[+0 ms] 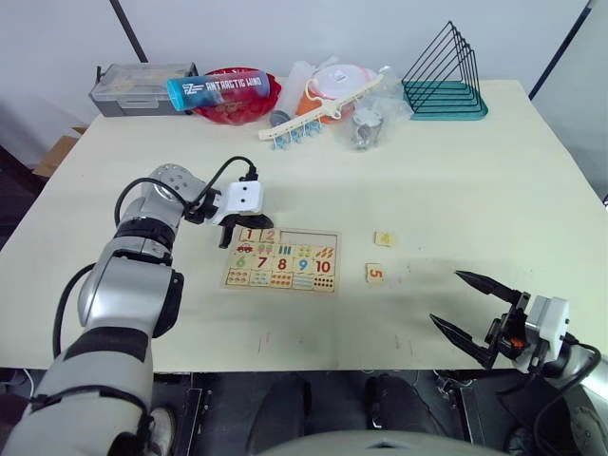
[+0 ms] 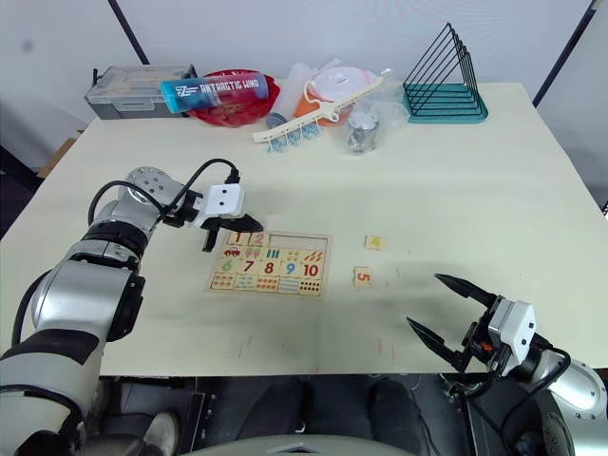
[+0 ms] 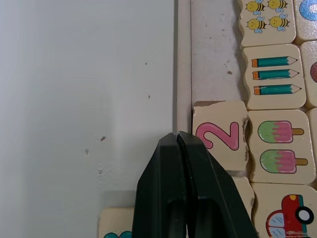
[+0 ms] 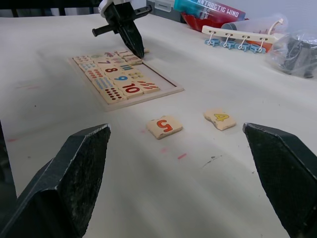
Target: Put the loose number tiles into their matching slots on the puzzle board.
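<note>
The puzzle board (image 1: 281,259) lies flat on the table (image 1: 475,171), with tiles 1 and 2 seated in its top row. Tile 4 (image 1: 385,238) and tile 5 (image 1: 374,273) lie loose on the table, to the right of the board. These tiles look thin, light and stiff, so a pinch on two opposite edges seems best. The left gripper (image 3: 177,136) points down at the board's top edge beside tile 2 (image 3: 220,135), fingers pressed together, holding nothing. The right gripper (image 1: 475,309) hovers low near the table's front edge, fingers spread wide.
</note>
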`<control>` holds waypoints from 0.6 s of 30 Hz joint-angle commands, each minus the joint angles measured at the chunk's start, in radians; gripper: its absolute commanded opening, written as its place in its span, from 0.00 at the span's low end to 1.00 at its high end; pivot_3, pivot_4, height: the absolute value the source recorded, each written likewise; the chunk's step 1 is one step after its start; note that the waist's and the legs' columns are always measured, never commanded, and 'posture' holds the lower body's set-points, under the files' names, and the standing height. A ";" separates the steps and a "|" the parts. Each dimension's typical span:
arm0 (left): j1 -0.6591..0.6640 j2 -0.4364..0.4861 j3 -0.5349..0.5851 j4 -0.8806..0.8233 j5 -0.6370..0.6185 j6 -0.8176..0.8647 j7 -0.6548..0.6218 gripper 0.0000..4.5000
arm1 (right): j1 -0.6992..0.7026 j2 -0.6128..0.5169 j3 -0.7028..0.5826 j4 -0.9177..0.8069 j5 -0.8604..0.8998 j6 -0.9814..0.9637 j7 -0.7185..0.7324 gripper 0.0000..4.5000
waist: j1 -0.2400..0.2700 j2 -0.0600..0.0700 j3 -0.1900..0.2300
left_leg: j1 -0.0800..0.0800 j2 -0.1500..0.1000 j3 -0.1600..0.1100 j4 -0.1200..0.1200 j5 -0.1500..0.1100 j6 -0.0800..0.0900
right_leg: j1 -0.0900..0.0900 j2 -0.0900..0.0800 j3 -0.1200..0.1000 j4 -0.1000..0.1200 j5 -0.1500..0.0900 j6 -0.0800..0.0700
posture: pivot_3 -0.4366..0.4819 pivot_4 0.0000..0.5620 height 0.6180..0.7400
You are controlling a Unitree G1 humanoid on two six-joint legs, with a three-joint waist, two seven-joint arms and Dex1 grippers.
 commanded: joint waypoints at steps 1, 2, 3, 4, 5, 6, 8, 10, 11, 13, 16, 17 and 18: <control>0.001 0.017 0.013 -0.008 -0.009 -0.012 -0.006 0.01 | -0.006 -0.001 0.002 -0.009 0.008 -0.008 0.005 1.00 | 0.000 0.000 0.000 | 0.000 0.000 0.000 0.000 0.000 0.000 | 0.000 0.000 0.000 0.000 0.000 0.000 | 0.48 0.27 1.00; 0.001 0.018 0.014 -0.008 -0.009 -0.012 -0.005 0.01 | -0.007 -0.001 0.003 -0.009 0.008 -0.008 0.005 1.00 | 0.000 0.000 0.000 | 0.000 0.000 0.000 0.000 0.000 0.000 | 0.000 0.000 0.000 0.000 0.000 0.000 | 0.48 0.27 1.00; 0.000 0.019 0.015 -0.008 -0.008 -0.012 -0.001 0.01 | -0.008 -0.001 0.003 -0.008 0.008 -0.009 0.006 1.00 | -0.001 0.000 0.000 | 0.000 0.000 0.000 0.000 0.000 0.000 | 0.000 0.000 0.000 0.000 0.000 0.000 | 0.48 0.27 1.00; -0.001 0.019 0.016 -0.008 -0.007 -0.012 0.002 0.01 | -0.010 -0.001 0.004 -0.007 0.008 -0.009 0.006 1.00 | -0.001 0.000 0.000 | 0.000 0.000 0.000 0.000 0.000 0.000 | 0.000 0.000 0.000 0.000 0.000 0.000 | 0.48 0.27 1.00; -0.002 0.020 0.017 -0.008 -0.007 -0.012 0.003 0.01 | -0.010 -0.002 0.004 -0.006 0.008 -0.009 0.006 1.00 | 0.000 0.000 0.000 | 0.000 0.000 0.000 0.000 0.000 0.000 | 0.000 0.000 0.000 0.000 0.000 0.000 | 0.48 0.27 1.00; -0.003 0.019 0.021 -0.008 -0.010 -0.010 0.004 0.01 | -0.012 -0.002 0.005 -0.005 0.008 -0.010 0.006 1.00 | 0.000 0.000 0.000 | 0.000 0.000 0.000 0.000 0.000 0.000 | 0.000 0.000 0.000 0.000 0.000 0.000 | 0.48 0.27 1.00; -0.005 0.017 0.028 -0.008 -0.015 -0.007 0.002 0.01 | -0.015 -0.003 0.006 -0.003 0.007 -0.010 0.006 1.00 | 0.000 0.000 0.000 | 0.000 0.000 0.000 0.000 0.000 0.000 | 0.000 0.000 0.000 0.000 0.000 0.000 | 0.48 0.27 1.00; -0.008 0.016 0.040 -0.008 -0.025 -0.001 -0.001 0.01 | -0.018 -0.003 0.007 -0.003 0.007 -0.010 0.006 1.00 | 0.000 0.000 0.000 | 0.000 0.000 0.000 0.000 0.000 0.000 | 0.000 0.000 0.000 0.000 0.000 0.000 | 0.48 0.27 1.00; -0.011 0.015 0.051 -0.008 -0.035 0.007 -0.006 0.01 | -0.018 -0.003 0.006 -0.002 0.008 -0.009 0.006 1.00 | 0.000 0.000 0.000 | 0.000 0.000 0.000 0.000 0.000 0.000 | 0.000 0.000 0.000 0.000 0.000 0.000 | 0.48 0.27 1.00; -0.016 0.014 0.080 -0.007 -0.066 0.030 -0.020 0.01 | -0.019 -0.004 0.004 -0.003 0.010 -0.009 0.007 1.00 | 0.000 0.000 0.000 | 0.000 0.000 0.000 0.000 0.000 0.000 | 0.000 0.000 0.000 0.000 0.000 0.000 | 0.48 0.27 1.00; -0.020 0.012 0.127 -0.011 -0.118 0.072 -0.047 0.01 | -0.018 -0.006 0.002 -0.004 0.013 -0.007 0.008 1.00 | 0.000 0.000 0.000 | 0.000 0.000 0.000 0.000 0.000 0.000 | 0.000 0.000 0.000 0.000 0.000 0.000 | 0.48 0.27 1.00; -0.020 0.013 0.144 -0.014 -0.135 0.087 -0.053 0.01 | -0.019 -0.008 0.000 -0.004 0.014 -0.006 0.009 1.00 | -0.001 0.000 0.000 | 0.000 0.000 0.000 0.000 0.000 0.000 | 0.000 0.000 0.000 0.000 0.000 0.000 | 0.48 0.27 1.00; -0.019 0.014 0.160 -0.016 -0.150 0.098 -0.056 0.01 | -0.019 -0.009 -0.001 -0.004 0.015 -0.005 0.010 1.00 | -0.001 0.000 0.000 | 0.000 0.000 0.000 0.000 0.000 0.000 | 0.000 0.000 0.000 0.000 0.000 0.000 | 0.48 0.27 1.00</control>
